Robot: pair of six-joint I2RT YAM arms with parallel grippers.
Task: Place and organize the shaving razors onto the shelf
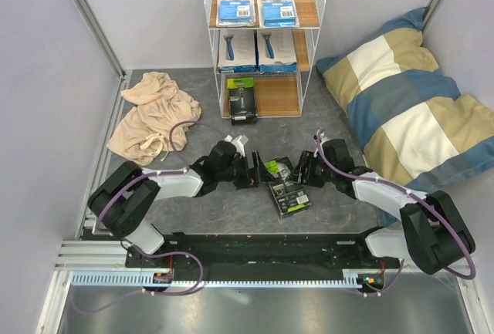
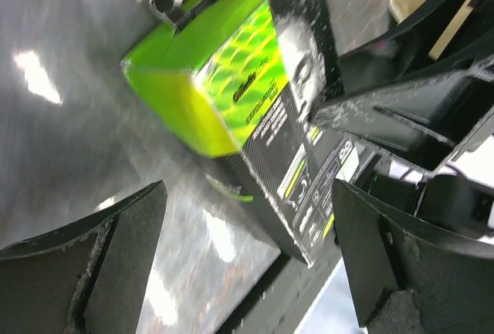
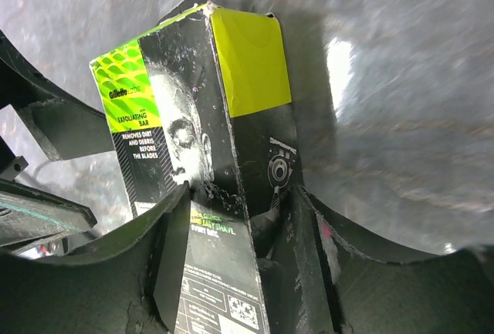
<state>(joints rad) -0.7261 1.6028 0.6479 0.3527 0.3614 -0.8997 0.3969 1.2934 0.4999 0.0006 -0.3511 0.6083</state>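
Observation:
A black-and-green razor box [image 1: 287,189] lies on the grey floor between my two grippers. My right gripper [image 1: 303,170] is shut on it; in the right wrist view the box [image 3: 193,102] sits between the fingers [image 3: 158,226], gripper [image 3: 239,195]. My left gripper [image 1: 252,170] stands open facing the box [image 2: 262,79], whose lower corner reaches between its spread fingers [image 2: 116,249], gripper [image 2: 247,218]. The shelf [image 1: 303,50] stands at the back. It holds two white-and-blue blister cards [image 1: 235,4] on the top board, two white packs [image 1: 238,50] on the middle board and a black-and-green box [image 1: 242,96] on the bottom left.
A crumpled beige cloth [image 1: 154,114] lies on the floor left of the shelf. A large striped pillow [image 1: 417,102] fills the right side. Grey walls close in left and right. The bottom board's right half [image 1: 279,96] is bare.

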